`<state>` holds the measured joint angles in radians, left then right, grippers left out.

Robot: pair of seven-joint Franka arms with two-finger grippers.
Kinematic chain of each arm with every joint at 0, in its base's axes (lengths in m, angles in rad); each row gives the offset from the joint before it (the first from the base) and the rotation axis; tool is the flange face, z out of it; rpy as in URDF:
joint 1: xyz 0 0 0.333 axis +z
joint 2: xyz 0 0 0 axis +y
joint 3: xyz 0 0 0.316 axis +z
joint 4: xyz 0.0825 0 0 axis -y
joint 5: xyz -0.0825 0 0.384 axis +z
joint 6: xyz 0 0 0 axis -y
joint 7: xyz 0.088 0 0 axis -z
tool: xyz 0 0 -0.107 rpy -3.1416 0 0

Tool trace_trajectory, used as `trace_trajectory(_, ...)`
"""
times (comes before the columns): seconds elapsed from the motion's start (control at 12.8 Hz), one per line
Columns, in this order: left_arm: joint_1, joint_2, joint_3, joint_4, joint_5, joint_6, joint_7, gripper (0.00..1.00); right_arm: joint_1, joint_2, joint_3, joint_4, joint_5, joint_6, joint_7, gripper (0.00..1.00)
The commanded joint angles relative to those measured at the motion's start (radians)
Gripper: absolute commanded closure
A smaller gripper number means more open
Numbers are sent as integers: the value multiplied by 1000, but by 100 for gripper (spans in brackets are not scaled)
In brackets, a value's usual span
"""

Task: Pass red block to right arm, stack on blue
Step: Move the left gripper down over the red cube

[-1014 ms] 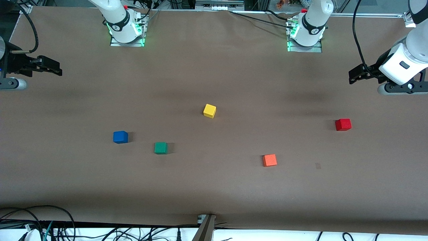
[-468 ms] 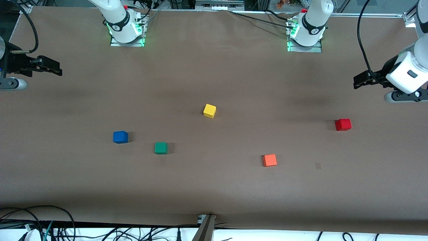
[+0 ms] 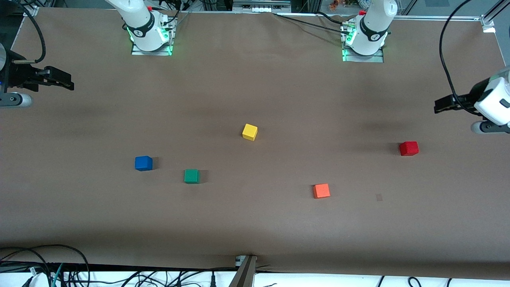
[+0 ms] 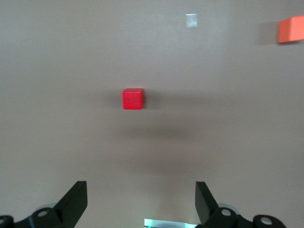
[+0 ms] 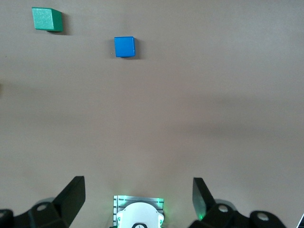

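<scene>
I read the counter (image 3: 255, 223) with five cubes on it. The red block (image 3: 408, 148) sits flat near the edge at the left arm's end, untouched. The blue cube (image 3: 143, 163) sits toward the right arm's end, with the green cube (image 3: 191, 175) just beside it and slightly nearer the front camera.

The left claw (image 3: 446, 105) hangs in the air over the counter edge at its own end, jaws wide and empty. In the left wrist view the red block (image 4: 133, 99) lies ahead of the spread fingers (image 4: 73, 202). The right claw (image 3: 59, 81) waits over its own edge, also wide and empty.

I judge the step in hand to be the approach. I centre the claw over the block, square the fingers to two flat faces, then descend. I avoid the orange-red cube (image 3: 321, 190).
</scene>
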<state>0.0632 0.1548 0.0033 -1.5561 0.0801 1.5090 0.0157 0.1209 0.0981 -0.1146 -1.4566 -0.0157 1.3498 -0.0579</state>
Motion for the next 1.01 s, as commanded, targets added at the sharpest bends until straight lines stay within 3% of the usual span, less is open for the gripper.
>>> trace_trajectory(0.0,56,72,-6,-33,20,94,84,0,-3,3,1,13,3,-3,9,0)
trace_trajectory(0.55,105,173,-5,-393,21,682,110,0,-3,3,1,13,3,-3,9,0)
trace_trajectory(0.94,130,270,-6,-479,21,885,165,0,-3,3,1,13,3,-3,9,0)
